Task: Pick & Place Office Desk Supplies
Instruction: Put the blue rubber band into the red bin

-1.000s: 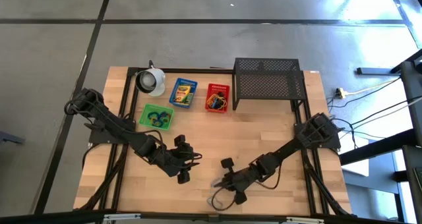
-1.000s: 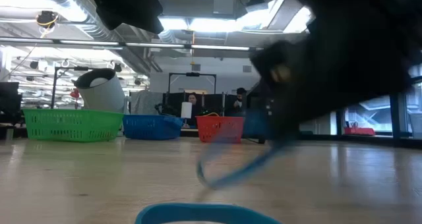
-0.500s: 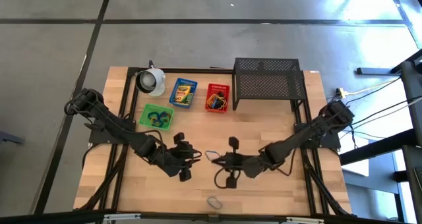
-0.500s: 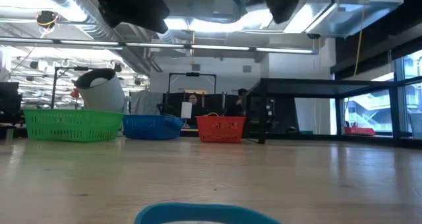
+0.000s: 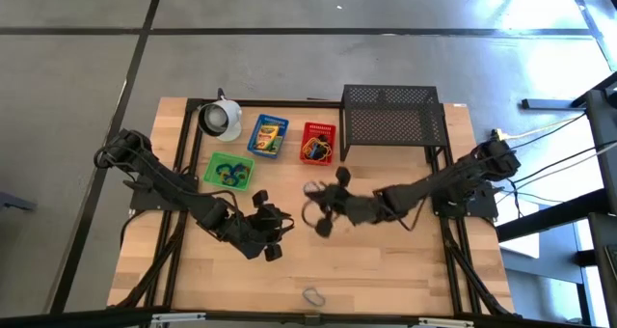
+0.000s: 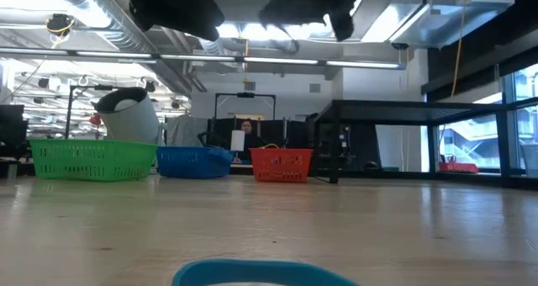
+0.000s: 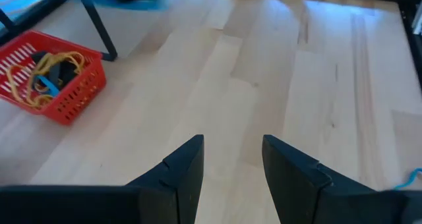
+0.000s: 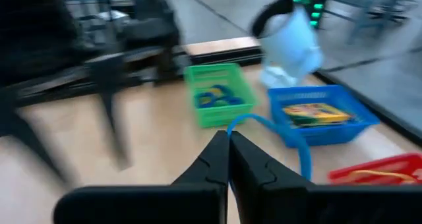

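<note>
Between the closed fingers of the right gripper [image 8: 228,159] hung a blue rubber band [image 8: 290,140], pinched at one spot so the rest of the loop curved free past the fingertips; in the high view that gripper [image 5: 323,210] was above the middle of the table [image 5: 405,270], just in front of the red basket [image 5: 317,143]. Such a band looked very light, limp and stretchy, so I judged a pinch on a single strand to be enough, though it could swing or catch on a basket rim when let go. Another loose band [image 5: 312,295] lay flat near the front edge of the table, and it would likely need the fingers pressed close to the wood to get under it. The left gripper [image 7: 232,159] waited over the left half of the table with its fingers partly apart and nothing between them. Along the back, the green basket [image 5: 229,171] held blue and green bands, the blue basket [image 5: 269,135] held a yellow-green crayon box [image 8: 315,112], and the red basket carried tan bands with a dark clip and a blue loop among them. A white cup [image 5: 223,118] lay at the back left corner and a black mesh rack [image 5: 390,123] stood at the back right.
</note>
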Action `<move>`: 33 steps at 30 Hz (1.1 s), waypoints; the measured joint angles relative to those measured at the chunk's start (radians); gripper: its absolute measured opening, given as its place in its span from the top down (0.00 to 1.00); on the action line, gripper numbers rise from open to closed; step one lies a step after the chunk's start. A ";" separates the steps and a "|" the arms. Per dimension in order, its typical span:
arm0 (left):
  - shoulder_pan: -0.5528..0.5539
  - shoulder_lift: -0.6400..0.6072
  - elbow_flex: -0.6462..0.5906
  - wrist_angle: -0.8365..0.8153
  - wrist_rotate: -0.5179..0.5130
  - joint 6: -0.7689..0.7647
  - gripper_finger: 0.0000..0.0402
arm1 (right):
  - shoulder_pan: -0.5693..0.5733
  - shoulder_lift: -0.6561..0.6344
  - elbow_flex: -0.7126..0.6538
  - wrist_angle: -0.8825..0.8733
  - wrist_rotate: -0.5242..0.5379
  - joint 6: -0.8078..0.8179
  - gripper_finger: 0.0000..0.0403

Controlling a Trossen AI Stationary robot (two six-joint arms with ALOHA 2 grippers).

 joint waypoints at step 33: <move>0.001 0.000 -0.018 -0.019 -0.047 0.120 0.63 | -0.517 0.084 0.003 -0.065 -0.217 0.079 0.99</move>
